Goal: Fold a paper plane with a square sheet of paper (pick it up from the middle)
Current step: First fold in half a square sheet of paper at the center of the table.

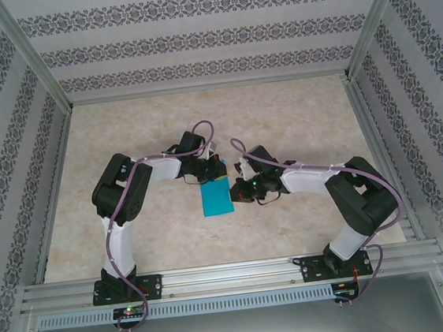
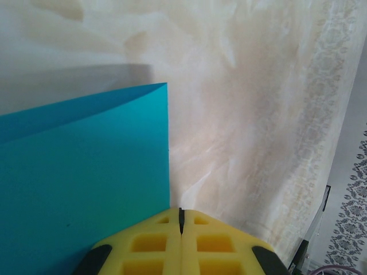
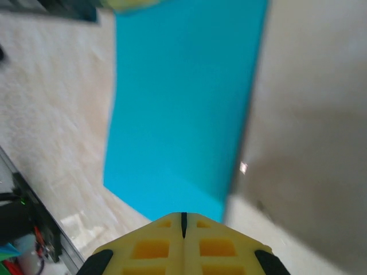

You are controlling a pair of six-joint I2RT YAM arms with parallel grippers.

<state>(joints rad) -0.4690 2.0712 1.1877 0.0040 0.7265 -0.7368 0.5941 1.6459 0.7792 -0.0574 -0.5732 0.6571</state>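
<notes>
The square sheet of paper (image 1: 215,200) lies on the table (image 1: 296,118) at the centre of the top view, between the two arms, and reads there as a narrow upright rectangle, so it looks doubled over. In the left wrist view its upper layer bows up at the left of the frame. The left gripper (image 2: 180,220) is clenched, with the sheet's straight edge running down to its fingertips. The right gripper (image 3: 183,220) is clenched too, at the sheet's right edge; whether either nips the paper I cannot tell. The sheet is likely light, limp and easily creased, so it wants gentle holds near edges or corners.
</notes>
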